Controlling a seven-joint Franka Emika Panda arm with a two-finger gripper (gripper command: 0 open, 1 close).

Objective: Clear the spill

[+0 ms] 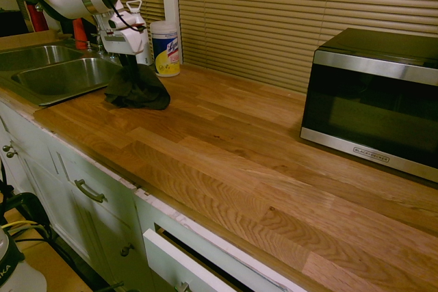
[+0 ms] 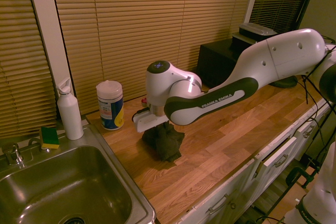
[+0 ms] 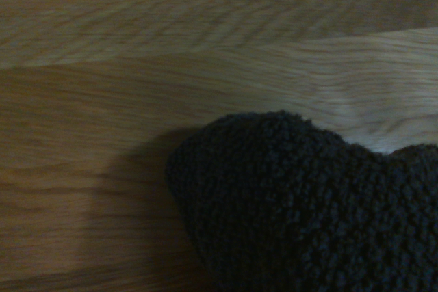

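A dark grey-black cloth (image 1: 137, 90) (image 2: 164, 140) lies bunched on the wooden counter (image 1: 239, 148) (image 2: 231, 129), close to the sink. My gripper (image 1: 129, 66) (image 2: 157, 123) stands straight above it, shut on the cloth's pulled-up top, while the lower folds rest on the wood. In the wrist view the cloth (image 3: 308, 203) fills the lower right, with bare wood grain around it. No drops or streak of the spill show in any view; they are either under the cloth or too small to make out.
A steel sink (image 1: 61, 76) (image 2: 63, 192) sits beside the cloth. A wipes canister (image 1: 165, 47) (image 2: 109, 104) stands just behind it. A white bottle (image 2: 69, 109) and a sponge (image 2: 50, 137) sit by the sink. A microwave (image 1: 376, 100) occupies the counter's far end.
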